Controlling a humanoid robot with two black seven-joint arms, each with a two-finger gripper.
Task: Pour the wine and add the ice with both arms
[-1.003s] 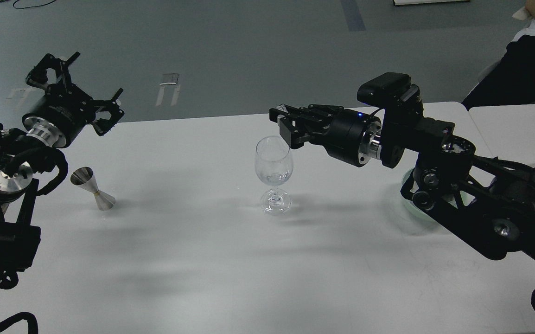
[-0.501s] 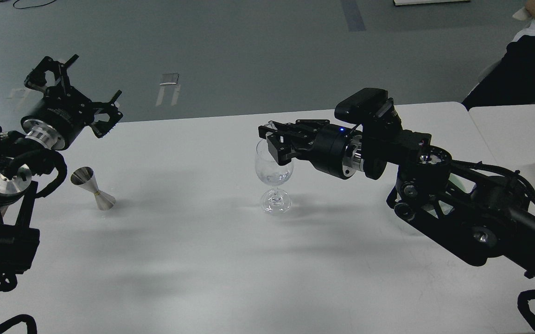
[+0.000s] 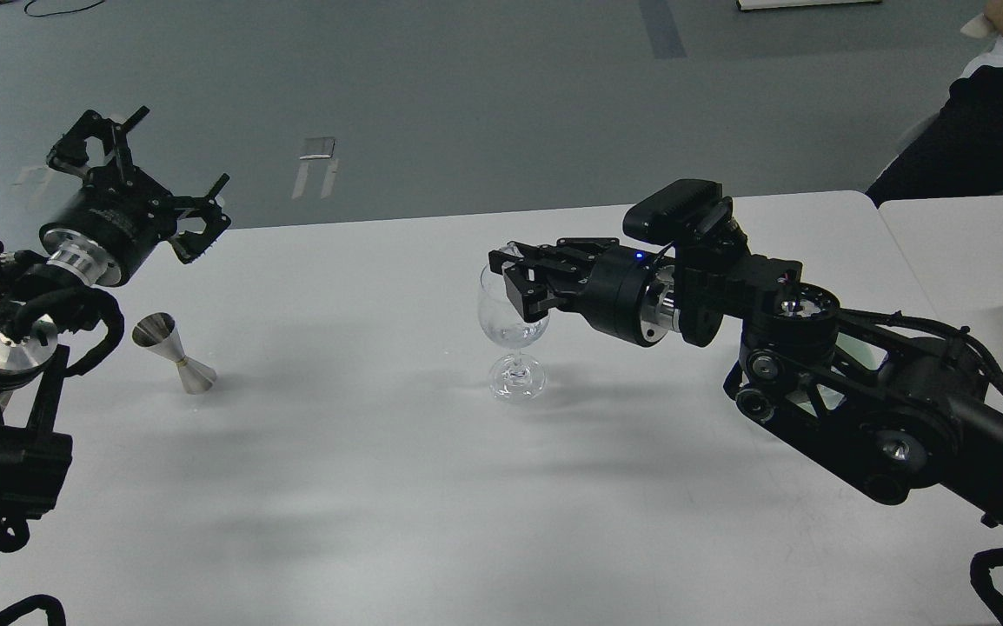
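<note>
The right arm's black claw gripper (image 3: 512, 276) hangs over the rim of the upright clear stemmed wine glass (image 3: 513, 326) from three o'clock; whether it pinches ice, I cannot tell. The left gripper (image 3: 154, 178), spread empty, sits far off at nine o'clock.

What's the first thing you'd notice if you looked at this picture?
Most eyes would go to the clear wine glass standing mid-table, with the right gripper at its rim. Next comes the left gripper, held open in the air at the far left. Below it a small silver jigger stands upright on the white table.
</note>
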